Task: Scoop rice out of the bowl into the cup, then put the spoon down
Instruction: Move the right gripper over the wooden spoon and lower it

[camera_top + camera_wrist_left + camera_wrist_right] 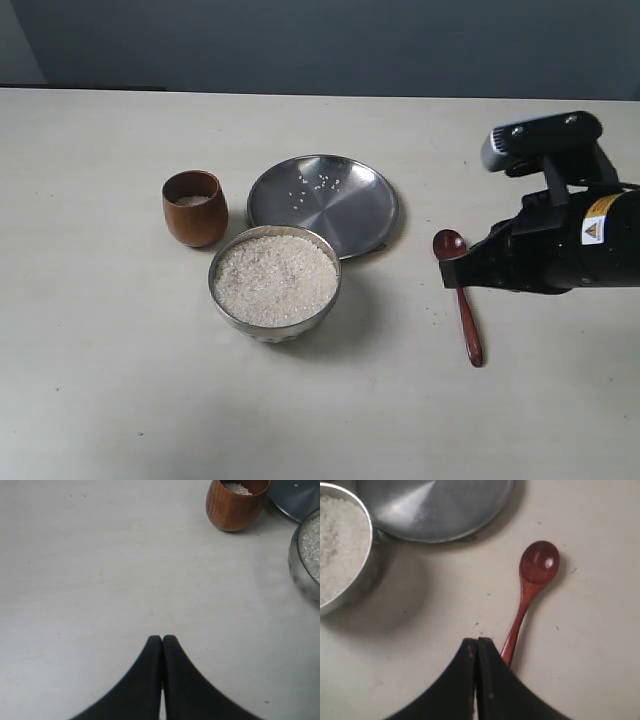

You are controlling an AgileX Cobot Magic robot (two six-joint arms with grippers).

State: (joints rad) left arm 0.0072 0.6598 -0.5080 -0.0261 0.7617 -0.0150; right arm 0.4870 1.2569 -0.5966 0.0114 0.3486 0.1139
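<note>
The silver bowl stands mid-table, heaped with white rice. Just behind it to the left is the brown wooden cup, with a little rice inside. The red-brown spoon lies flat on the table right of the bowl, head toward the back. My right gripper hovers over the spoon's handle, shut and empty; in the right wrist view the spoon runs beside and under the closed right gripper. My left gripper is shut over bare table, with the cup and the bowl ahead of it.
A flat steel plate with a few stray grains lies behind the bowl, touching its rim. The plate and the bowl also show in the right wrist view. The rest of the pale tabletop is bare.
</note>
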